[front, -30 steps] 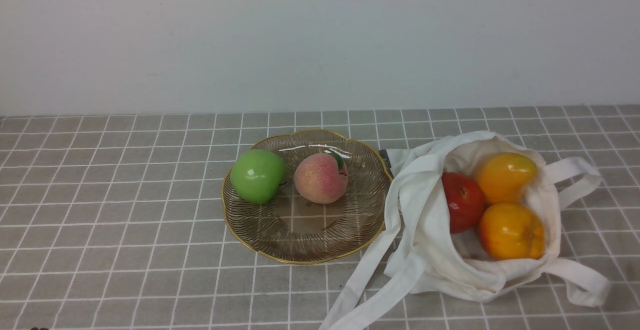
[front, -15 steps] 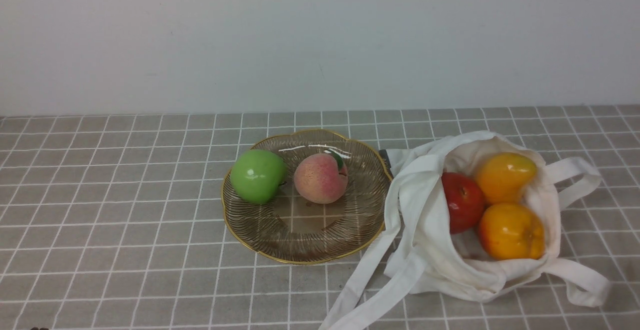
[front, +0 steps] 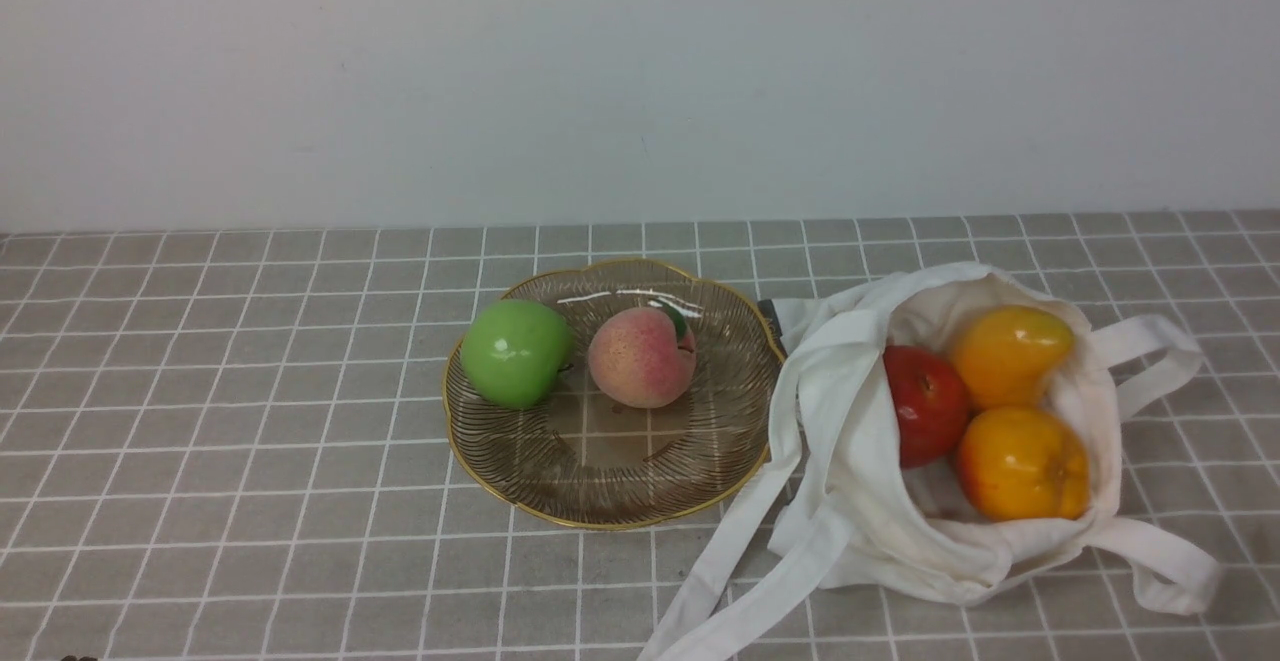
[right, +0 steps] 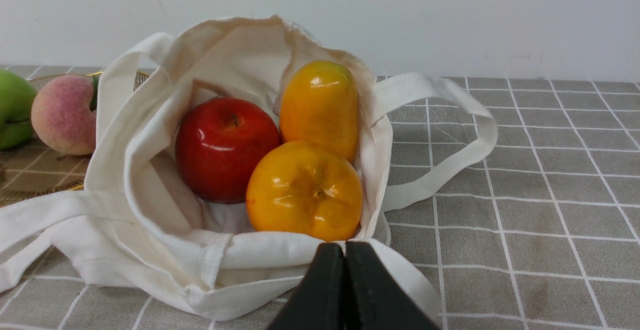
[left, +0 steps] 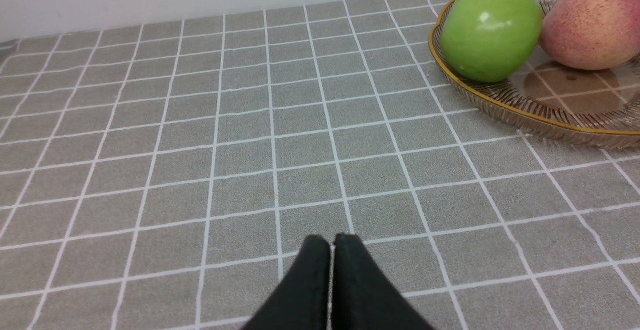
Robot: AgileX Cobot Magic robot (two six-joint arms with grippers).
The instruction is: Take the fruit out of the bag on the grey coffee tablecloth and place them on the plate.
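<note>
The white cloth bag lies open on the grey checked tablecloth at the right. Inside it are a red apple and two orange-yellow fruits. The glass plate with a gold rim sits left of the bag. It holds a green apple and a pink peach. Neither gripper shows in the front view. My left gripper is shut and empty over bare cloth, apart from the plate. My right gripper is shut and empty, just in front of the bag.
The bag's long strap handles trail over the cloth toward the front edge and out to the right. A plain white wall stands behind the table.
</note>
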